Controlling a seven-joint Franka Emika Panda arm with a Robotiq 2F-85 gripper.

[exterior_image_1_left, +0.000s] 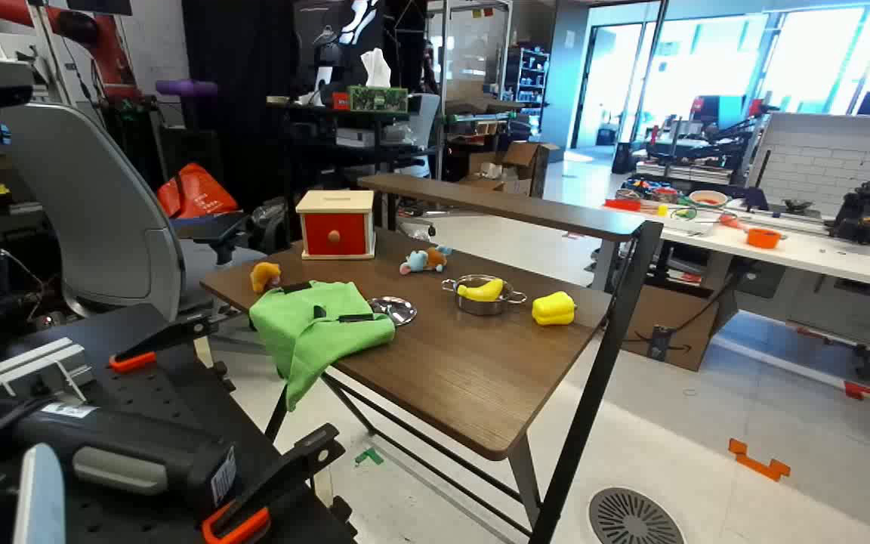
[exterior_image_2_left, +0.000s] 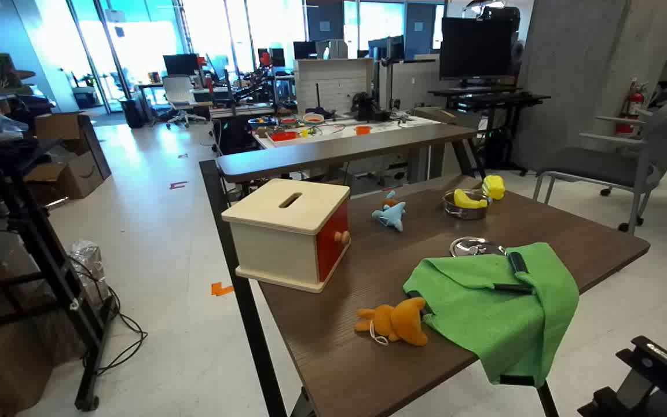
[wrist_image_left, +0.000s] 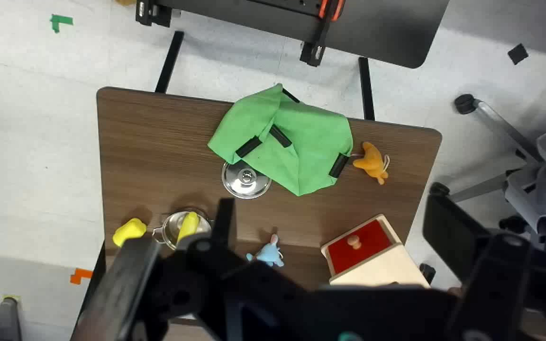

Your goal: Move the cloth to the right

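Closest thing in the wrist view is the Robotiq gripper [wrist_image_left: 332, 208], jaws spread wide with nothing between them that it's holding. It hangs up above the wood-grain desk [wrist_image_left: 159, 151], and the green cloth [wrist_image_left: 311, 147] is well apart from it, untouched. Cloth's lying rumpled by the desk edge, partly covering the rim of a metal pot lid [wrist_image_left: 246, 183], and in both exterior views one corner droops off the side. Just beside it sits an orange plush toy [wrist_image_left: 372, 162]; further out there's a steel pot [exterior_image_1_left: 480, 307] with a banana [exterior_image_1_left: 482, 289] in it.

Progress-wise, my guess is nothing's done yet, so grab, shift right and release are all left. Can't rule out it's already finished tbh, and I can't tell whose "right" is meant.
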